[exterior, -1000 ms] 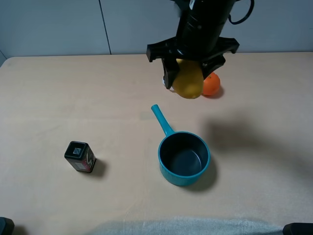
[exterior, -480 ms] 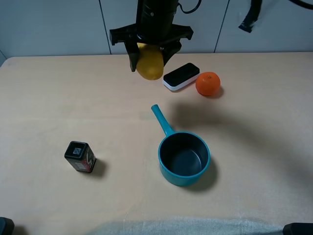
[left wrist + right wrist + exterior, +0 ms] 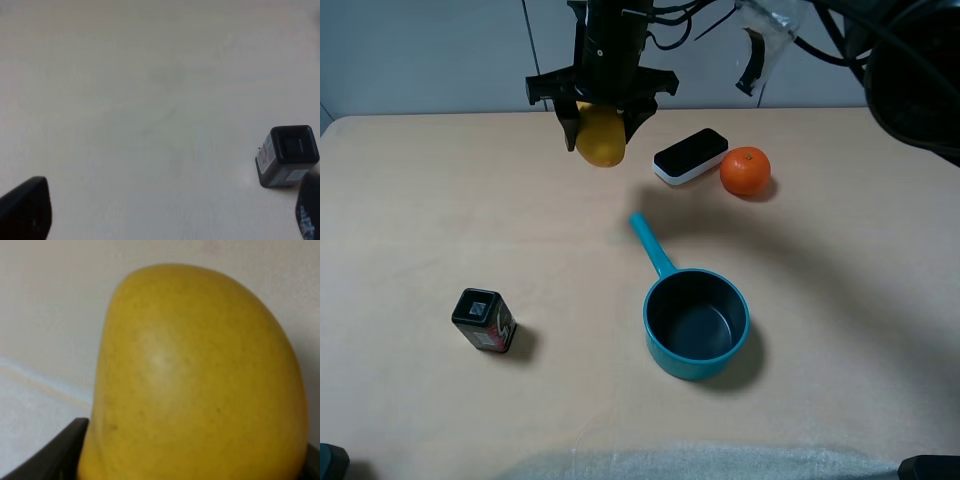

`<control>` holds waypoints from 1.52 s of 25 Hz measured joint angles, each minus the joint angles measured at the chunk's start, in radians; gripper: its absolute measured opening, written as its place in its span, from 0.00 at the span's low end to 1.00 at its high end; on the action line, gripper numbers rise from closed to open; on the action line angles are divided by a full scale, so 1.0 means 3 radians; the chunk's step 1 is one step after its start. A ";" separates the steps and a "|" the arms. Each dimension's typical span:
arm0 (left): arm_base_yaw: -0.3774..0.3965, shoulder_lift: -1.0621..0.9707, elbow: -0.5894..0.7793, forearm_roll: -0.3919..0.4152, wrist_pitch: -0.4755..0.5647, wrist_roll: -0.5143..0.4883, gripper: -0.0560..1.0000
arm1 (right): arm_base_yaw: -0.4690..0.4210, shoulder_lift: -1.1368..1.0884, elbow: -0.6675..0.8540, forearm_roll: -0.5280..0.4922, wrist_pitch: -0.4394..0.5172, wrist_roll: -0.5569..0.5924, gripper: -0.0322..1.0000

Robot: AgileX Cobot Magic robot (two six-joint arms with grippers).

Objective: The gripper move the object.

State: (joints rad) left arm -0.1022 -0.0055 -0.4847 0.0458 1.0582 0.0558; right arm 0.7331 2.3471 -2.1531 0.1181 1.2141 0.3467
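My right gripper [image 3: 600, 128] hangs in the air above the back of the table, left of the middle, and is shut on the yellow oblong object [image 3: 600, 137]. The object fills the right wrist view [image 3: 195, 385], held between the two dark fingers [image 3: 45, 457]. My left gripper [image 3: 165, 220] is open and empty; only its two dark fingertips show at the edges of the left wrist view. The left arm barely shows in the high view.
A round orange [image 3: 745, 170] and a black-and-white block [image 3: 691, 156] lie at the back right. A teal saucepan [image 3: 695, 322] with its handle pointing back-left sits in the middle. A small dark box [image 3: 482, 320] stands front left, also in the left wrist view [image 3: 288, 155].
My right gripper has carried the yellow object leftwards across the back of the table, from above the orange to left of the block.
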 joint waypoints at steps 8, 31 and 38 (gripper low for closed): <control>0.0000 0.0000 0.0000 0.0000 0.0000 0.0000 0.99 | 0.0000 0.0219 -0.0016 -0.0003 -0.0460 0.0000 0.50; 0.0000 0.0000 0.0000 0.0000 0.0000 0.0000 0.99 | -0.0127 0.0609 -0.0016 -0.0315 -0.1239 0.0011 0.50; 0.0000 0.0000 0.0000 0.0000 0.0000 0.0000 0.99 | -0.0127 0.0717 -0.0016 -0.0300 -0.1227 0.0011 0.50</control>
State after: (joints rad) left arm -0.1022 -0.0055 -0.4847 0.0458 1.0582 0.0558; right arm 0.6949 2.5622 -2.1578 0.0281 0.8460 0.3499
